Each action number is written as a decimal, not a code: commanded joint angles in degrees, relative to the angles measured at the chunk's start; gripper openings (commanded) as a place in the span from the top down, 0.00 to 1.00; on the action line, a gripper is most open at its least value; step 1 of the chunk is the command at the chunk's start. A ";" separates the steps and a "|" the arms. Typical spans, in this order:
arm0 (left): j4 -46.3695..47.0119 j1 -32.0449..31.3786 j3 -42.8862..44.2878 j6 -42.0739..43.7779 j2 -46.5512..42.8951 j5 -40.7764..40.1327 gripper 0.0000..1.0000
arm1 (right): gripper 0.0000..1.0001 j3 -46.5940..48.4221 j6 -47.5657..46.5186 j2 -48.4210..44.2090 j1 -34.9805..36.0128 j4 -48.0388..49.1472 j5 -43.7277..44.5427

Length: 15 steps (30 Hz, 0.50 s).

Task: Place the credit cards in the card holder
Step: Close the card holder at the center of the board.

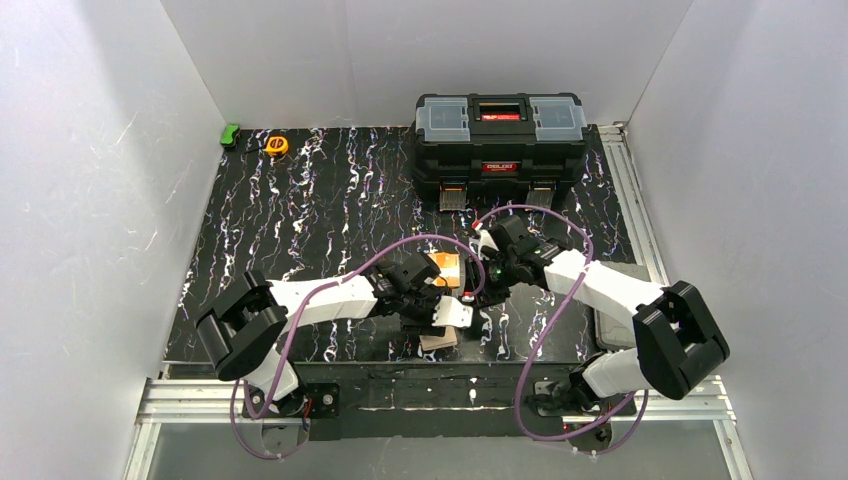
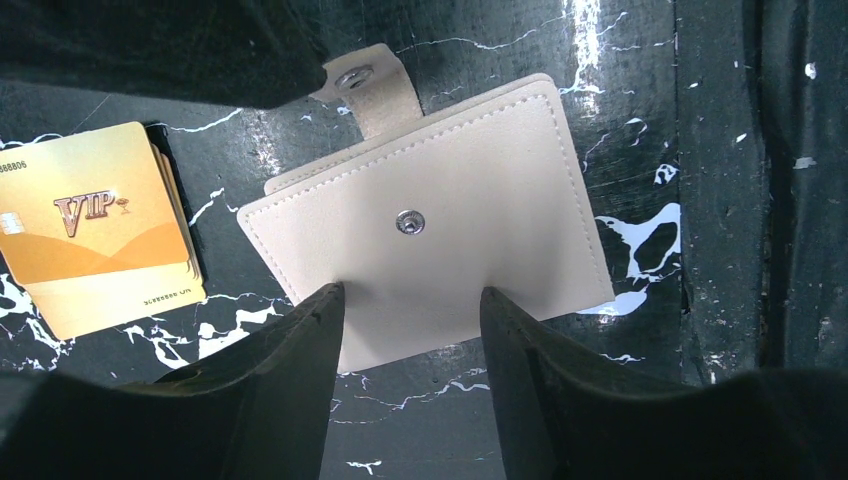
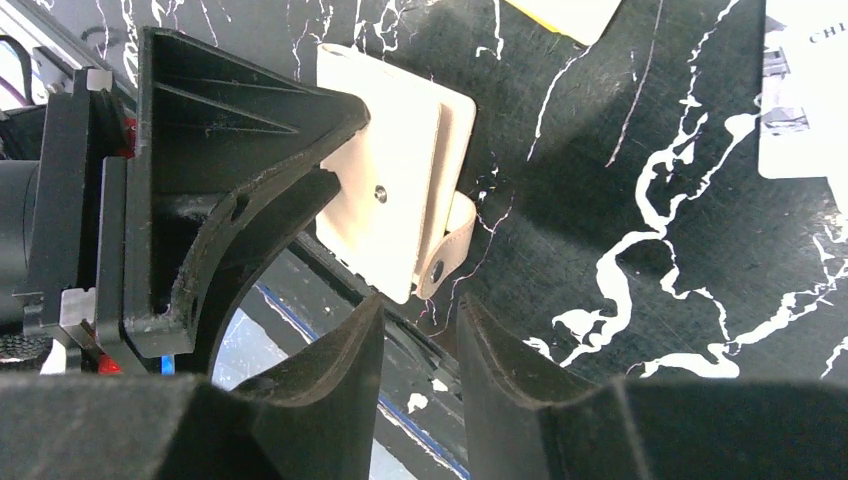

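- Presently the left claw (image 2: 412, 293) stands spread, its two fingers (image 2: 300, 360) overlapping the near edge of the holder (image 2: 450, 180). Nothing is pinched between them, and I cannot tell whether the tips touch the cover.
- The holder lies closed on the bench (image 2: 640, 60) straight ahead of that claw, cream cover up. Its stud (image 2: 408, 222) shows in the middle, in line with the gap between the fingers.
- Its tab (image 2: 375, 85) is unsnapped and sticks out from the far edge, on the side away from the claw.
- The cards (image 2: 100, 230), an orange stack with VIP on the top one, lie flat on the bench to the left claw's left. They are near the holder but apart from it, and outside it.
- The right claw (image 3: 420, 305) is partly spread with nothing in its gap. It hovers over the bench, with the holder and the left claw ahead of it and to its left.
- From above, both claws are close together near the bench's near edge. A black toolbox (image 1: 500, 145) stands well beyond them at the far edge.
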 commanded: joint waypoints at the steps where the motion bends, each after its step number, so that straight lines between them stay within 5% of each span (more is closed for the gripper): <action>1: 0.36 -0.04 -2.11 0.38 1.08 -4.04 0.50 | 0.61 -1.16 0.75 -0.82 -0.02 1.32 -2.37; 15: 0.90 -0.04 -2.72 0.29 1.03 -4.63 0.51 | 0.57 0.26 0.97 1.75 2.50 1.47 -3.41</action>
